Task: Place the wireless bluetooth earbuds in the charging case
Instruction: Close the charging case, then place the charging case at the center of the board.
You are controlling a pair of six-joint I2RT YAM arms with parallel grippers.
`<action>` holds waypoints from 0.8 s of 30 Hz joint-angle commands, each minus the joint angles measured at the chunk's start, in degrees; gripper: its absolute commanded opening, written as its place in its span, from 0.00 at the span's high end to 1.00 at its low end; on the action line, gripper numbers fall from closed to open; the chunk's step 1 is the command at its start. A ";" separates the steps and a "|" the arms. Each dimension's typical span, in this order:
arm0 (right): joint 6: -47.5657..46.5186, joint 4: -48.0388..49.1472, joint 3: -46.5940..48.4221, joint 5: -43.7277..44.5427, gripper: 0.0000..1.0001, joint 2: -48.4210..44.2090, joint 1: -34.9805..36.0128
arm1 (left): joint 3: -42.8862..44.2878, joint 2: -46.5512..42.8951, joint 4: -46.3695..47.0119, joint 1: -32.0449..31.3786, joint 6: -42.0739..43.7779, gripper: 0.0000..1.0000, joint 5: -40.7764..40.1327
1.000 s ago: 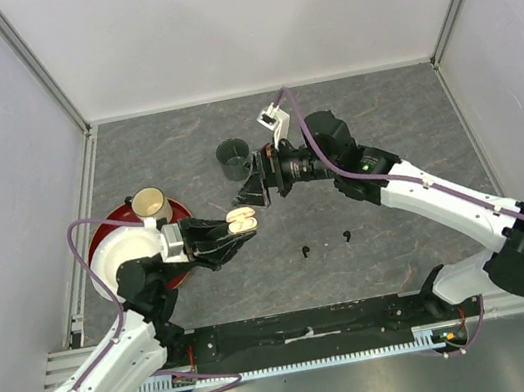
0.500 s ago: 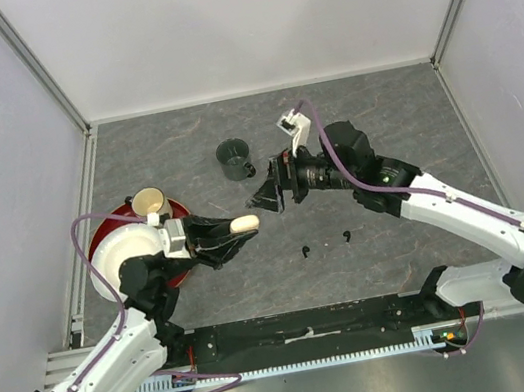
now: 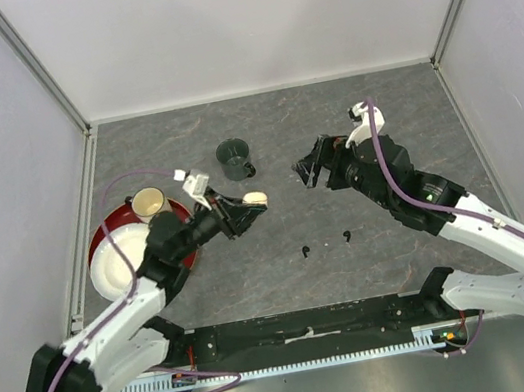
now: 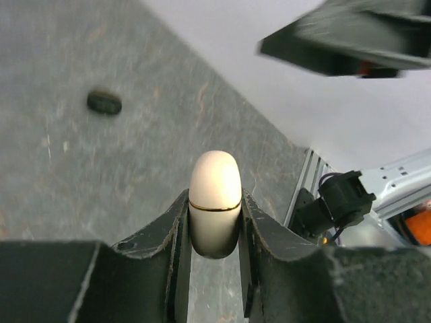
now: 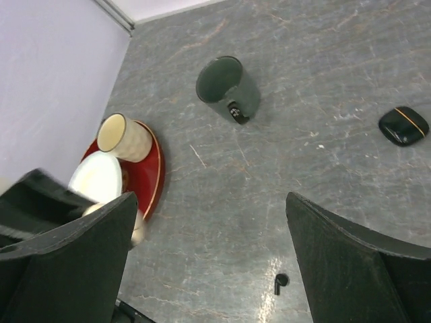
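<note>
Clamping closed cream charging case (image 4: 215, 176) in left gripper (image 4: 214, 208), gold seam shut, case off the table (image 3: 409, 109). Right gripper (image 3: 305, 172) spread wide, empty. Two black earbuds (image 3: 305, 250) loose on table, outside any case. Closed black case (image 5: 403, 126) right of dark green mug (image 5: 227, 87); mug contents unreadable. Cream cup (image 5: 124, 136) on red plate (image 5: 153, 176).

The table (image 3: 151, 139) under the dark green mug (image 5: 227, 87) looks like matt, veined grey stone; the mug is dull. Apart from the mug, the black charging case (image 5: 403, 126) shines, gold-seamed. The cream charging case (image 4: 215, 192) is smooth satin between rough matt-black fingers (image 4: 158, 235) of the left gripper (image 4: 215, 200).
</note>
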 commanded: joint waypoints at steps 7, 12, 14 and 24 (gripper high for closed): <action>3.24 -3.29 -4.10 -0.08 0.02 -2.41 -0.24 | 6.07 27.45 5.52 0.08 -19.81 0.98 -3.60; 3.50 -3.81 -5.41 0.18 0.02 -5.13 -0.24 | 8.96 37.66 9.68 0.08 -26.84 0.98 -2.37; 3.42 -3.99 -5.85 0.88 0.02 -6.01 -0.24 | 9.58 41.87 12.03 0.08 -29.99 0.98 -2.63; 2.98 -5.92 -6.47 2.20 0.02 -8.91 -0.24 | 10.55 53.22 18.73 0.08 -36.60 0.90 -7.47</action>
